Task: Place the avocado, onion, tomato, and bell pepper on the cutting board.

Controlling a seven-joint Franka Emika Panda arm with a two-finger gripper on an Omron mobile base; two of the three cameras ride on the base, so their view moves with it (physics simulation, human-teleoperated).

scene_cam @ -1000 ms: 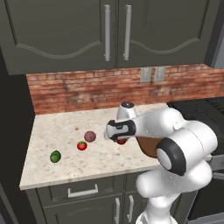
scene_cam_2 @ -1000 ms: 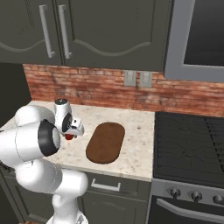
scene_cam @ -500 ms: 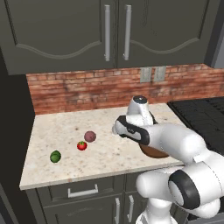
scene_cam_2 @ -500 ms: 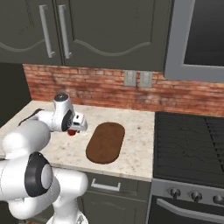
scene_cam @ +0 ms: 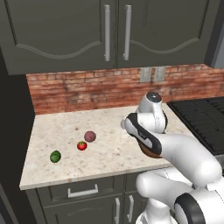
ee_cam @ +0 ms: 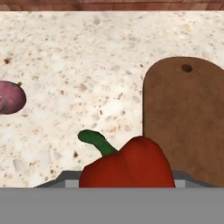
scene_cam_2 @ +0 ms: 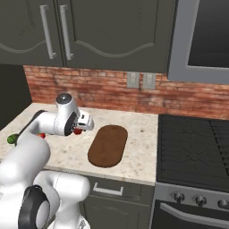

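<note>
The dark-red lumpy bell pepper (ee_cam: 127,164) is clamped in the claw (scene_cam_2: 84,125), beside the dark-brown wooden cutting board (ee_cam: 186,118).

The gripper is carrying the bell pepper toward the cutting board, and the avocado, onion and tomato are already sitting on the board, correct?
Not quite. The gripper does hold the bell pepper, but the cutting board is bare. The left base view shows the avocado, tomato and onion lying on the counter.
</note>
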